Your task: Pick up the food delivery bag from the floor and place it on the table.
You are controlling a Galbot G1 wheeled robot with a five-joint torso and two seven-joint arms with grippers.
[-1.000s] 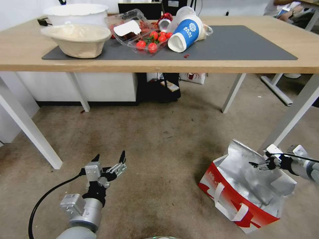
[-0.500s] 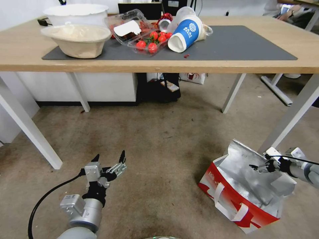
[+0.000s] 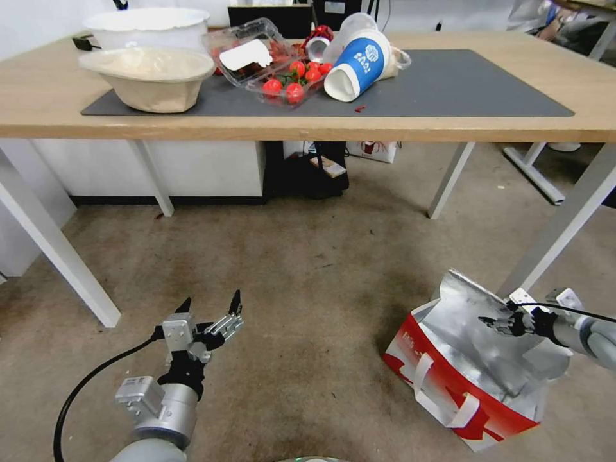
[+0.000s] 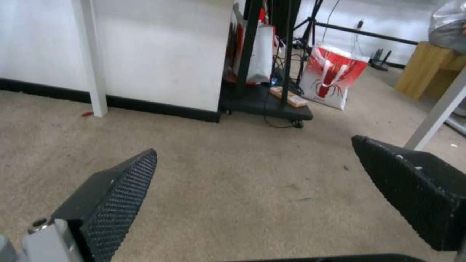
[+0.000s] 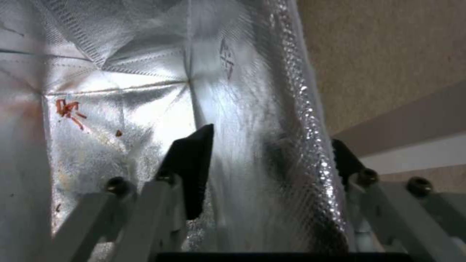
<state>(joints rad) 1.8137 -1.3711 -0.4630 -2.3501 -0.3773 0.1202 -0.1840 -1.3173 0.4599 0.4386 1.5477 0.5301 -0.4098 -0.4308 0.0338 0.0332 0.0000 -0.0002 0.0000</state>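
The food delivery bag [image 3: 471, 375] stands open on the floor [image 3: 308, 269] at my lower right, white and red with white strap handles and a silver foil lining [image 5: 121, 72]. My right gripper [image 3: 495, 322] sits at the bag's far upper rim. In the right wrist view the right gripper [image 5: 272, 136] is open and straddles the foil wall, one finger [image 5: 192, 167] inside the bag and the other outside. My left gripper [image 3: 212, 300] hovers open over bare floor at lower left, empty [image 4: 252, 145]. The table [image 3: 38, 96] stretches across the back.
On the table's dark mat [image 3: 462, 83] lie two pale bowls [image 3: 147, 77], a clamshell of tomatoes [image 3: 282, 70] and a tipped blue-and-white cup [image 3: 356, 64]. A white table leg [image 3: 564, 224] rises just behind the bag. Under the table stand a black cart [image 3: 314, 173] and a second red-and-white bag [image 4: 335, 78].
My right gripper has dropped slightly onto the bag's foil rim. The left arm and the bag have stayed put.
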